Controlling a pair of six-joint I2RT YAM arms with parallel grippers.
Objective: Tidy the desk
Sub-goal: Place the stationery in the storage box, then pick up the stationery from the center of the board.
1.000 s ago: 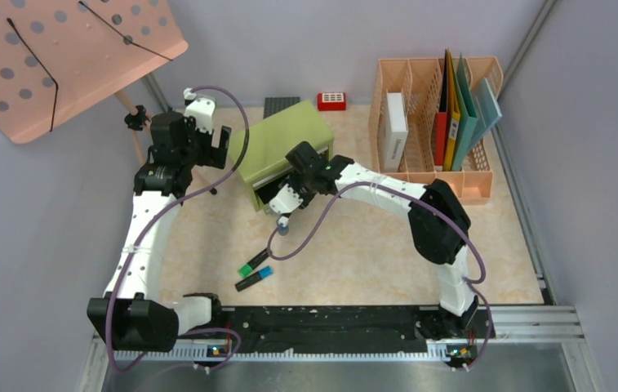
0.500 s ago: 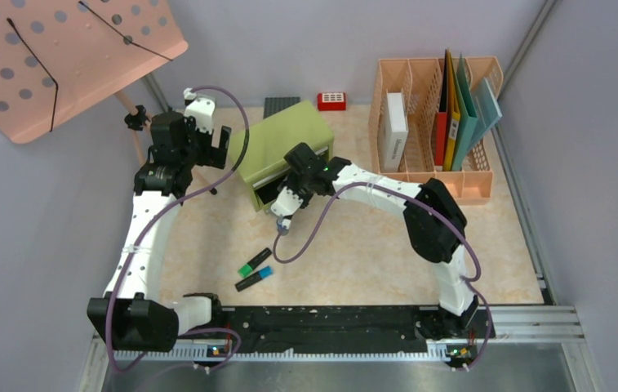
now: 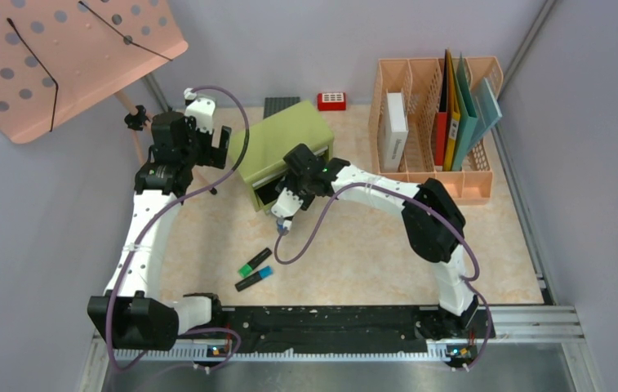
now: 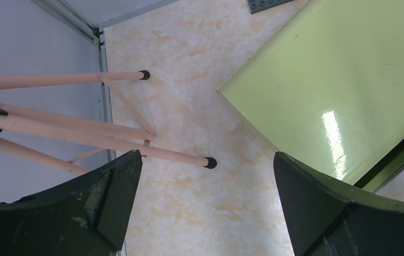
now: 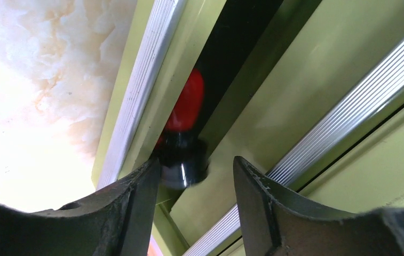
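The desk (image 3: 371,245) is a beige marble-patterned top. On it stands a green drawer cabinet (image 3: 281,147) with a drawer pulled out a little. My right gripper (image 3: 278,198) is at that drawer's opening. In the right wrist view its jaws (image 5: 195,164) stand apart around the black end of a red-and-black marker (image 5: 189,101). The marker points into the drawer gap and leans on the left finger, with a gap to the right finger. My left gripper (image 3: 217,140) hovers open and empty left of the cabinet (image 4: 327,90), above bare desk (image 4: 189,53).
A green marker (image 3: 254,264) and a blue marker (image 3: 255,278) lie on the desk in front of the cabinet. A peach file rack (image 3: 436,114) with folders stands back right. A red block (image 3: 331,100) and a dark grey plate (image 3: 279,105) sit at the back. A peach perforated board (image 3: 60,57) on stand legs (image 4: 82,133) is at the left.
My right gripper has shifted slightly left at the drawer and its jaws have spread wider around the marker. The left arm has stayed still.
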